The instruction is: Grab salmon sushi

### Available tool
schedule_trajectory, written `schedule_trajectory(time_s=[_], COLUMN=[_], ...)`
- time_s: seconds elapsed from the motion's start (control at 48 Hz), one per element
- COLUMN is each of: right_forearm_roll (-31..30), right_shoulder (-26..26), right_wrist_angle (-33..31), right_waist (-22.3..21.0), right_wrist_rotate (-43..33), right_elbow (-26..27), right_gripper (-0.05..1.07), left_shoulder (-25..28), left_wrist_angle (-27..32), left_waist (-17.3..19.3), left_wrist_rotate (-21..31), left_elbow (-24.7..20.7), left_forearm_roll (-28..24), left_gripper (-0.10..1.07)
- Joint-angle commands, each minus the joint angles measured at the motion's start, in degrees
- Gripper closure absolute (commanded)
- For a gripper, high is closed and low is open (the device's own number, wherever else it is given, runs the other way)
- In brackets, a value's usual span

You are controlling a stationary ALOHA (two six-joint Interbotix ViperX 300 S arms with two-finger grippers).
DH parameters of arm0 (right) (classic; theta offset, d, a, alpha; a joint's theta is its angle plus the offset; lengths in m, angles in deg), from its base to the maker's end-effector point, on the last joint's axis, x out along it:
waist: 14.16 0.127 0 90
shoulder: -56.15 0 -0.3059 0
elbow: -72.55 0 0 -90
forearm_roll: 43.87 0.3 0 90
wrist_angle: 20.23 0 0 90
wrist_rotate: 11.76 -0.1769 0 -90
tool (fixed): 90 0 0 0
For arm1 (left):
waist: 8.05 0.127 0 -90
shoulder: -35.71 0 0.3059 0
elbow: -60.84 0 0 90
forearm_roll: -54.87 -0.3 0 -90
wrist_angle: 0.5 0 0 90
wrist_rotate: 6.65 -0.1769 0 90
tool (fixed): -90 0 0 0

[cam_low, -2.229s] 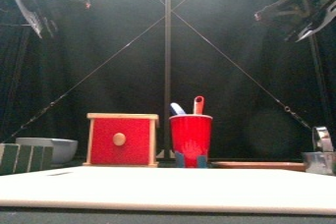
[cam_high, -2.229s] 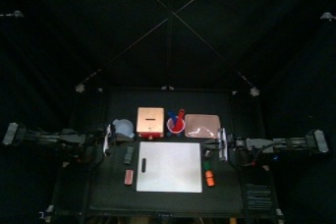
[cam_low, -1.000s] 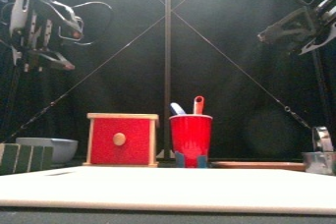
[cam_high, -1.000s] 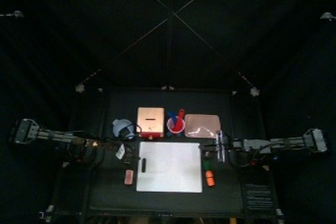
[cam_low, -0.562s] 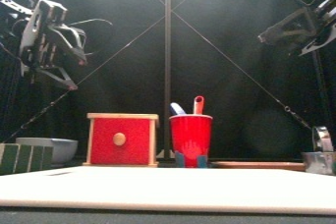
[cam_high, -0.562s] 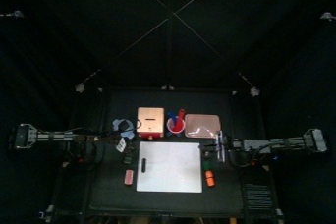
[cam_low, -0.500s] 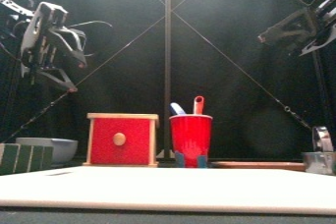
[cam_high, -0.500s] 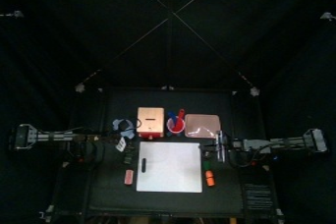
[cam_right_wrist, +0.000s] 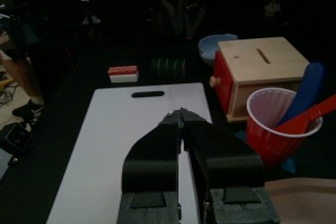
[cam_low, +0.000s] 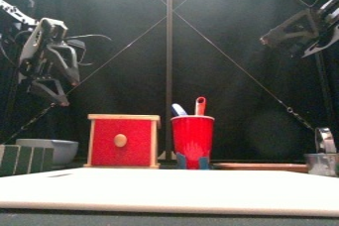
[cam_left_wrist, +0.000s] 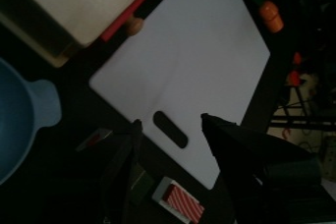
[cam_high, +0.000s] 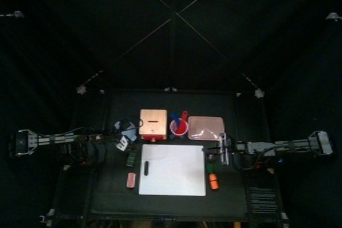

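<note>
**Open Left Jaws Wait Above the Little Pink Sushi**

The left gripper [cam_low: 57, 83] hangs high over the left side of the table. Its two jaws are spread wide apart and hold nothing. The salmon sushi [cam_high: 130, 179] lies flat on the dark table, just beside the left edge of the white board [cam_high: 174, 170] and toward the front. In the left wrist view the sushi [cam_left_wrist: 180, 200] shows low down, a small red and white piece, not yet lined up between the jaws.

To do this step well, I think the arm should first move over the sushi, so one jaw is on each long side. Then it should go straight down and close softly. The piece is small and stubby, so a crooked squeeze could make it pop out.

The board's edge is very close to the sushi. The jaw on that side needs to slip into the thin gap, or it may bump the board and push it. On the sushi's other side there is bare table, so that side has more room. The blue bowl [cam_high: 124, 129] sits farther back, well away from the sushi.

The longer orange piece [cam_high: 213, 182] lies beside the board's right edge. That is not the one to grab.

The right gripper [cam_right_wrist: 184, 122] rests on the right, up off the table, with its jaws pressed together, out of the way
</note>
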Motion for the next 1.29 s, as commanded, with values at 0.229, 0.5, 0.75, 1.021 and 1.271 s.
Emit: schedule_trajectory(time_s=[0.229, 0.5, 0.75, 1.021, 1.271], right_forearm_roll=[0.2, 0.2, 0.2, 0.3, 0.2], right_shoulder=[-0.8, -0.8, -0.8, -1.1, -1.3], right_wrist_angle=[0.2, 0.2, 0.2, 0.3, 0.2], right_waist=[-0.1, -0.2, -0.2, -0.2, -0.1], right_wrist_rotate=[0.0, 0.0, 0.0, 0.0, 0.0], right_elbow=[0.7, 0.6, 0.5, 0.5, 0.4], right_gripper=[0.99, 0.99, 0.99, 0.99, 1.00], left_shoulder=[0.0, 0.7, 6.3, 16.5, 24.2], left_wrist_angle=[11.2, 17.1, 19.8, 19.6, 15.4], left_waist=[-4.6, -22.6, -33.8, -38.0, -41.3], left_wrist_rotate=[27.7, 61.5, 75.9, 76.9, 77.4], left_elbow=[-4.7, -6.3, -8.5, -13.1, -15.8], left_forearm_roll=[-21.6, -36.8, -37.8, -34.1, -29.3], left_gripper=[0.10, 0.09, 0.08, 0.08, -0.02])
